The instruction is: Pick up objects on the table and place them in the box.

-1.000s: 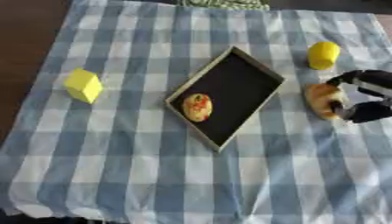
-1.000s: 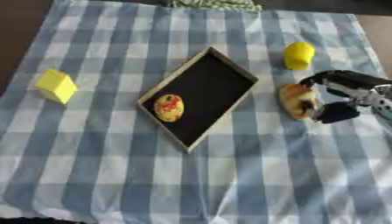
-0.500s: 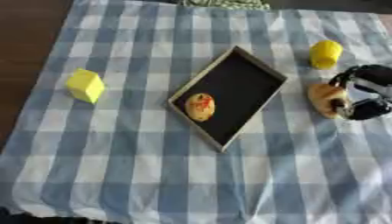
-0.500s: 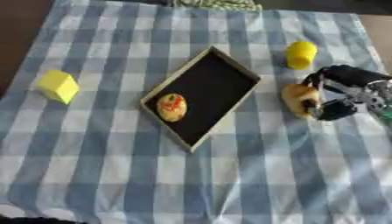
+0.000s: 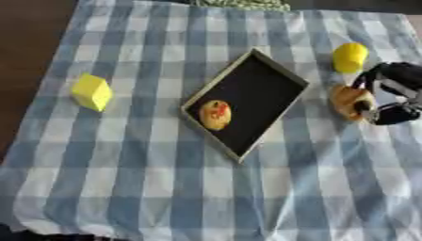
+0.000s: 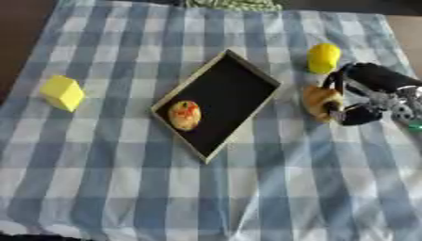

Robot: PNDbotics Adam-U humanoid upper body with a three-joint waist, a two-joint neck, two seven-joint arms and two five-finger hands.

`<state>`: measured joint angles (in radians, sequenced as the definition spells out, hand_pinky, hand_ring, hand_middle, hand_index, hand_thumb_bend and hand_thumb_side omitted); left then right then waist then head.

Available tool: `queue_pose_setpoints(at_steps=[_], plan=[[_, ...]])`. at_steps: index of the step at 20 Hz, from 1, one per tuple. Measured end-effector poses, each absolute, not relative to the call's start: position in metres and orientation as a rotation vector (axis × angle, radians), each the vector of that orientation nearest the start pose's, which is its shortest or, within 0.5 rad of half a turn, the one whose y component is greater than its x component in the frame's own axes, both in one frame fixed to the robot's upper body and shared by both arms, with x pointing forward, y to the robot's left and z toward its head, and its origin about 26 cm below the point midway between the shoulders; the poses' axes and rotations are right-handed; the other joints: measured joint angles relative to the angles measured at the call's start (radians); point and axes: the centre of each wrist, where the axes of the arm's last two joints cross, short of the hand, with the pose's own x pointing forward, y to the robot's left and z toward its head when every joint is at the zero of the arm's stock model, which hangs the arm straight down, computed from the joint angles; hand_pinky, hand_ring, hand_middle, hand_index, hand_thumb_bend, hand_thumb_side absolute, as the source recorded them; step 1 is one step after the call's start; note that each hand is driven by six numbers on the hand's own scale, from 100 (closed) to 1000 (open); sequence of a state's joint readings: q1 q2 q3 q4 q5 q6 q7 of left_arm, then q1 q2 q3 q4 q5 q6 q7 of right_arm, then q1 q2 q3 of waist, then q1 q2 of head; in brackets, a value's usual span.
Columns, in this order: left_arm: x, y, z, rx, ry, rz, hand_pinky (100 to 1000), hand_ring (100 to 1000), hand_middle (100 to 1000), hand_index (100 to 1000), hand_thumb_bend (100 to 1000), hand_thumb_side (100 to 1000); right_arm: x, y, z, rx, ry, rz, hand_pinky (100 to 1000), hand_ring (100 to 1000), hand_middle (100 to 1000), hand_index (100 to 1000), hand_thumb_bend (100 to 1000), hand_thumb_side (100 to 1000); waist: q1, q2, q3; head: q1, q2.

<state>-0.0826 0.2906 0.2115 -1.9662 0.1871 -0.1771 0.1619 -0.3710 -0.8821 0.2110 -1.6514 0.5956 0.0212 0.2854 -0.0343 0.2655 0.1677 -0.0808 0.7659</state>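
Blue-and-white checked cloth (image 5: 165, 188) covers the tabletop, with dark wood showing along the left edge. Box (image 5: 290, 81): shallow, black inside with a pale rim, set askew near the middle of the cloth, one corner toward the far edge and one toward the near edge. Pastry (image 5: 215, 114): round, golden with red marks, lying inside the box toward its left corner. Block (image 5: 92, 92): yellow, standing on the cloth toward the left edge, well apart from the box. Cup (image 5: 349, 57): yellow, rounded, near the far right corner of the cloth, just beyond the hand. Bun (image 6: 318, 100): golden brown, held just above the cloth, right of the box, toward the right edge. Right hand (image 6: 356, 101): black, entering from the right edge, its fingers (image 6: 359, 114) and thumb curled round the bun from the far and near sides, so it grips the bun and is lifting it off the cloth. Green patterned thing (image 5: 240, 4): only a strip shows at the far edge of the cloth; what it is cannot be told.
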Motion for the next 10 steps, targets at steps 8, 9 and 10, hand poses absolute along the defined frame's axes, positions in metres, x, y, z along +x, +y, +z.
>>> queue_pose_setpoints(at_steps=[8, 9, 10], plan=[[0.272, 0.330, 0.146, 0.271, -2.258, 0.122, 747, 806, 619, 774, 100, 685, 0.326, -0.296, 0.267, -0.896, -1.700, 1.507, 883, 826, 444, 644, 100, 116, 0.000, 0.000, 0.004, -0.006, 0.000], [0.272, 0.330, 0.146, 0.269, -2.258, 0.121, 747, 806, 619, 774, 100, 685, 0.324, -0.290, 0.272, -0.874, -1.716, 1.510, 883, 826, 444, 644, 100, 116, 0.000, 0.000, 0.004, -0.006, 0.000], [0.272, 0.330, 0.146, 0.269, -2.258, 0.120, 747, 806, 619, 774, 100, 685, 0.322, -0.286, 0.276, -0.854, -1.724, 1.510, 883, 826, 444, 644, 100, 116, 0.000, 0.000, 0.003, -0.006, 0.000]])
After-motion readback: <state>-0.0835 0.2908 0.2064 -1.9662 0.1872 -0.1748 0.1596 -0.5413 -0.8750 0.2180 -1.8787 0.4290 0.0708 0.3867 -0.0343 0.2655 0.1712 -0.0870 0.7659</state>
